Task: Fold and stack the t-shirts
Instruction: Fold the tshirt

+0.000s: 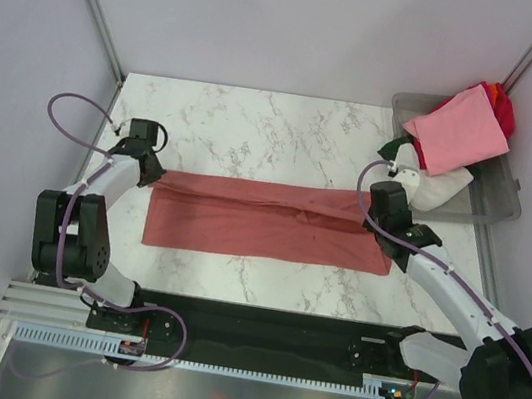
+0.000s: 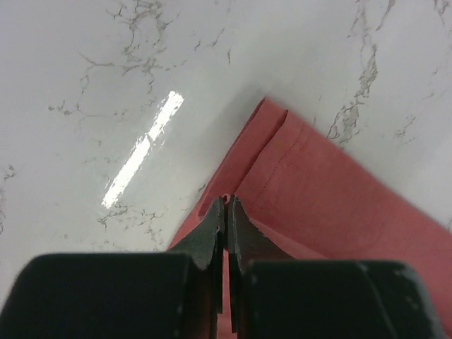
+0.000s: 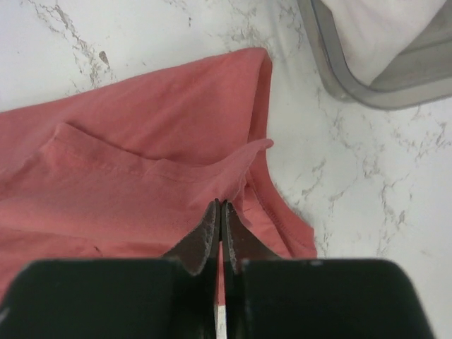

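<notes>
So, containers first: only one was seen, a clear grey plastic tub (image 1: 505,201) parked at the far right corner of the marble table (image 1: 258,122). It was stuffed pretty loosely. A light pink t-shirt (image 1: 458,135) was laid on top, tilted and spilling past the rim. A bright red t-shirt (image 1: 504,108) was poking out behind it at the far edge. A white t-shirt (image 1: 436,191) was bunched under the pink one and draped over the tub's near-left wall, and a scrap of dark green cloth (image 1: 389,149) could just be made out at the left side. How much of it was tucked underneath couldn't be told. From the right wrist view, only a corner of the tub and some white fabric inside it were caught.

The brick-red t-shirt (image 1: 272,223) was not in the tub at all. It was spread flat on the marble in a long band across the middle of the table, near the arms, with a lengthwise fold running along it.

Its left end was pinched by the left gripper (image 2: 226,205), fingers pressed together with a sliver of red cloth trapped between them. Its right end, just beside the tub, was pinched the same way by the right gripper (image 3: 220,207), fingers closed tight on a small raised flap of the hem. A seam and a stitched edge were visible on the cloth there.
</notes>
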{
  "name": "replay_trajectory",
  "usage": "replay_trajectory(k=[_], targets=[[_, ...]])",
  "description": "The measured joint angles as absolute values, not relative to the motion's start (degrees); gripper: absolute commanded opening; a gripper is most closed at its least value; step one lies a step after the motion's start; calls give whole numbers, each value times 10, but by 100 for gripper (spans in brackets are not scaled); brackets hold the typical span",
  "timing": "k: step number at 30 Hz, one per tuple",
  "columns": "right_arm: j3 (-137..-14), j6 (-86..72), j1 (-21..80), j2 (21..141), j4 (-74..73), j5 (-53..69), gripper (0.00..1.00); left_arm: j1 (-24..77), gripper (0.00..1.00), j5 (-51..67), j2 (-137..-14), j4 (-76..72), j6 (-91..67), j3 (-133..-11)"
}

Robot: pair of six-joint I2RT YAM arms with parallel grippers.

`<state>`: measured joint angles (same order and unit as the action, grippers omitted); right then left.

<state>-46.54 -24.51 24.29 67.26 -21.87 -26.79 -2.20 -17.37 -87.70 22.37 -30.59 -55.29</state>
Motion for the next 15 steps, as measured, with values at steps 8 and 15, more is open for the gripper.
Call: replay_trajectory(k=[8,15], targets=[[-347,-283,253,519,-214,-271,60,-24,72,-159,-830,210,-339,-475],[-394,-267,253,590,-198,-250,54,-16,72,-158,-731,210,-343,-468]])
